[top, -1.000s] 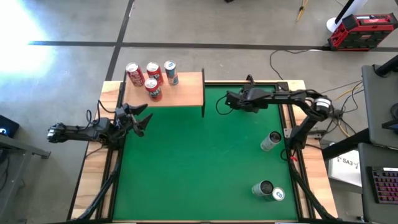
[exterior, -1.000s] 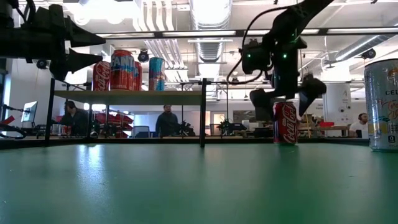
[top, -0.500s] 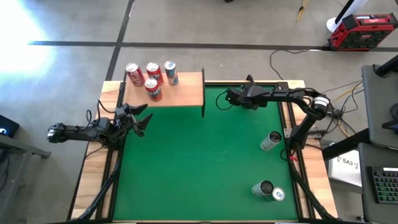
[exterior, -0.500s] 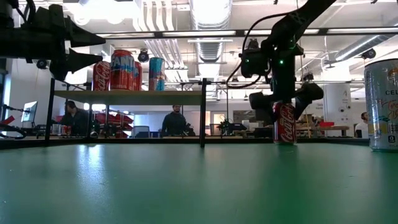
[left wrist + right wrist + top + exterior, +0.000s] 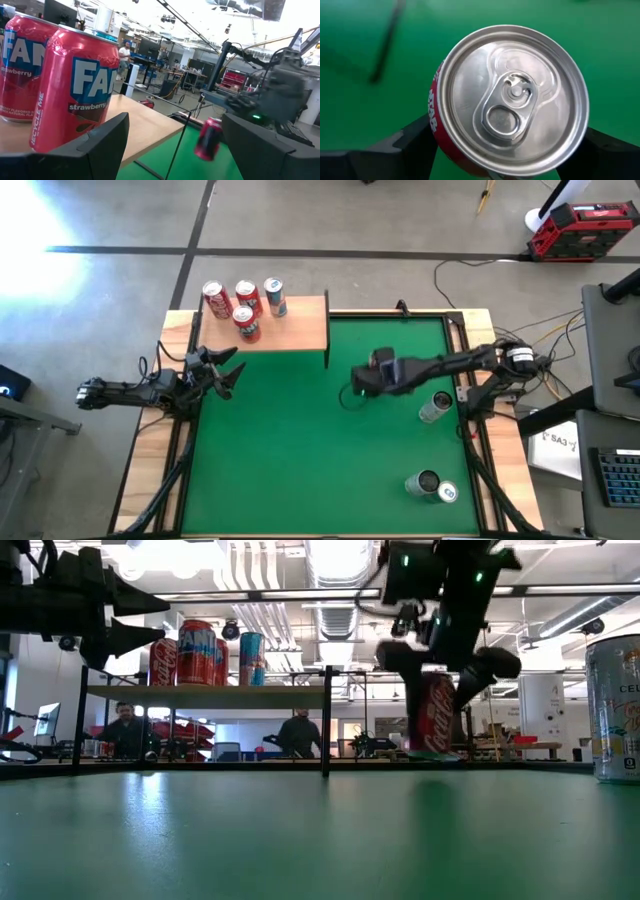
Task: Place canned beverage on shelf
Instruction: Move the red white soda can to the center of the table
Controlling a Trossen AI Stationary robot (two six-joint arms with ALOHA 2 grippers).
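Altogether four cans [image 5: 246,304] on shelf [image 5: 295,330].

Red cola can [image 5: 436,710] upright, clamped btwn right gripper [image 5: 440,662] fingers, off mat; light-wood shelf [image 5: 290,325] well apart.

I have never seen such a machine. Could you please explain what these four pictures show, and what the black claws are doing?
Two robot arms work at a table with a green mat. One camera looks down from above, one looks level across the table, and one sits on each wrist. The right gripper holds a red can lifted off the mat. The left gripper waits open near the wooden shelf, where four cans stand. Three more cans wait on the mat's right side.
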